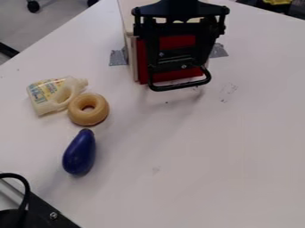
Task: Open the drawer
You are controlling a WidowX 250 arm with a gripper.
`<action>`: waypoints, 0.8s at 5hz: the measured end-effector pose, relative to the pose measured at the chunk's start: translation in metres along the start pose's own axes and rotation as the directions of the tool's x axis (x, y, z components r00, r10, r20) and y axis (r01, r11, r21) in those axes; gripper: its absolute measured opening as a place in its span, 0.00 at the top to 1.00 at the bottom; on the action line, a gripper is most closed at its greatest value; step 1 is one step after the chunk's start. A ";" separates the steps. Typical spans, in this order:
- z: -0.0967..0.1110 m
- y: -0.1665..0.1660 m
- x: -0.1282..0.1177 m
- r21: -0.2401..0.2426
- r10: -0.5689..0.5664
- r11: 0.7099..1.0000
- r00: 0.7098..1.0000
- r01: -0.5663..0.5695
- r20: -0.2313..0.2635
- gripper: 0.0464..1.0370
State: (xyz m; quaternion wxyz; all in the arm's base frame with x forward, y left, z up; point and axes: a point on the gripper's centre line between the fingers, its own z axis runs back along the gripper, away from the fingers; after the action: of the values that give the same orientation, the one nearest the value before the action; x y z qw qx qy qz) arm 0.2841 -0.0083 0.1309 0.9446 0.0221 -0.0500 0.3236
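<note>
My black gripper (pixel 179 64) is at red-fronted drawer (pixel 179 42); jaws open. Black U-shaped handle (pixel 182 86) sits just below them in cam view, bar crosswise; pull prob twd cam.

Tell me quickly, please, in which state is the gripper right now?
Gripper: open, fingers spread wide in front of the red drawer front; whether they touch the black handle cannot be told.
</note>
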 end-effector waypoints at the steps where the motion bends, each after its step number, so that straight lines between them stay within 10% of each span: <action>1: -0.007 0.001 -0.003 0.017 -0.008 1.000 1.000 0.008 -0.022 0.04; 4: -0.035 -0.001 0.016 -0.013 -0.260 0.965 0.965 0.260 -0.011 0.04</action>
State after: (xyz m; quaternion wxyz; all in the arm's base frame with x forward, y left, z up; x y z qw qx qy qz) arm 0.3001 0.0029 0.0974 0.9793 0.0208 -0.0428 0.1967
